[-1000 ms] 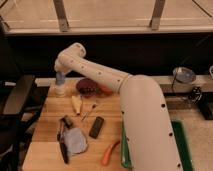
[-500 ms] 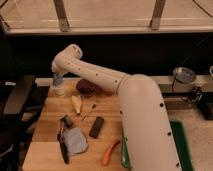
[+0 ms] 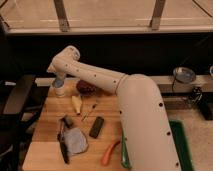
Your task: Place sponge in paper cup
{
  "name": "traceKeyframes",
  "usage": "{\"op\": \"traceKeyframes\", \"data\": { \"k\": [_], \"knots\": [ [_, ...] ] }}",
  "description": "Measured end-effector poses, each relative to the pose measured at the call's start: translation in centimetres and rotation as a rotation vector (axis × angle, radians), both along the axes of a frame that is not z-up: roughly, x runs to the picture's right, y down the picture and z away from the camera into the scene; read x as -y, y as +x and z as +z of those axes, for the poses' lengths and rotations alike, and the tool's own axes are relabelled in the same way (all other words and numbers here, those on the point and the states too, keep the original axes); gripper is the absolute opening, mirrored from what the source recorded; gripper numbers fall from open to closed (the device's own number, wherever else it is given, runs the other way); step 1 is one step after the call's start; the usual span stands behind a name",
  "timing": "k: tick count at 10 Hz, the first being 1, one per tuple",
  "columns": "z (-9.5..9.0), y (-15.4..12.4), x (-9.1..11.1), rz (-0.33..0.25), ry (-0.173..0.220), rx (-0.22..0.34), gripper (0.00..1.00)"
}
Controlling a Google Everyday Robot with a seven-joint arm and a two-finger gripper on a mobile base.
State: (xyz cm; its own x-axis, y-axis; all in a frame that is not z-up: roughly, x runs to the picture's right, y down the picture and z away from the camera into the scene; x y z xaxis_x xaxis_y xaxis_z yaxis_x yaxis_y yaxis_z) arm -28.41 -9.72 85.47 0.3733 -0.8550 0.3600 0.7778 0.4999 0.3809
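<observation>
Nearest the camera, the big white arm [image 3: 142,120] is filling the right half of the view, its lower end running off the bottom edge. Beside it a green bin [image 3: 182,147] is peeking out, mostly covered by the arm.

On the wooden table [image 3: 45,120], along the front, one orange carrot-shaped piece [image 3: 110,152] is lying near the edge, one grey-blue cloth [image 3: 76,141] is spreading flat, and one dark knife-like tool [image 3: 63,145] is lying just beside the cloth, too dim to name for sure. One black rectangular slab [image 3: 96,127] is sitting a little further in, and one thin dark utensil [image 3: 90,111] is lying beyond it, hard to make out. One pale yellow item [image 3: 76,103] is resting near the middle.

Further back, one dark purple bowl [image 3: 86,87] is showing only in part, the arm crossing over it. At the far left corner, one paper cup [image 3: 59,90] is standing upright, small, white and plain. Right over its mouth a small light-blue patch is showing, the sponge [image 3: 58,82], soft-edged and partly hidden. The pincer [image 3: 58,79] is hanging directly above the cup, its tips lost behind the arm's wrist, so though it is standing part open, I cannot tell whether it is gripping the sponge.

Off the table to the right, one small metal cup [image 3: 183,75] is sitting on the far ledge. A black chair [image 3: 15,102] is lurking in shadow at left.
</observation>
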Motion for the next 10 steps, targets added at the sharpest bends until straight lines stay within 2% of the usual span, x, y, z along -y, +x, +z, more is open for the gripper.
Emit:
{"op": "traceKeyframes", "data": {
  "k": [10],
  "knots": [
    [0.02,0.17,0.04,0.002,0.000,-0.001,0.61]
  ]
}}
